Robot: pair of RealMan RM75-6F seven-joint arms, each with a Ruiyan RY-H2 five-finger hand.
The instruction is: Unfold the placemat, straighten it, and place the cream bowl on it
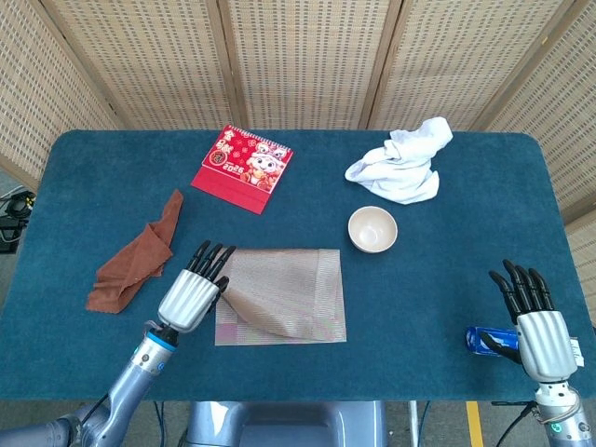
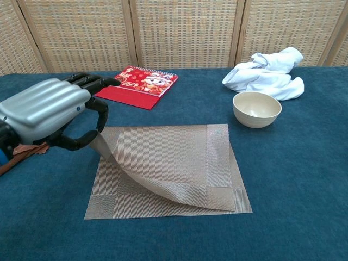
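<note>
While the left hand pinches the woven placemat's curling upper layer, the right hand's fingers spread empty.

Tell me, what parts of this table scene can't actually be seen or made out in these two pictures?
- Chest view: the left robot hand covers most of the brown cloth and the placemat corner it pinches.
- Chest view: the right robot hand is outside the frame.
- Head view: the right robot hand partly hides a blue object; too small to identify.
- Both views: the lifted placemat layer hides the layer beneath.
- Red calendar: small print unreadable.
</note>
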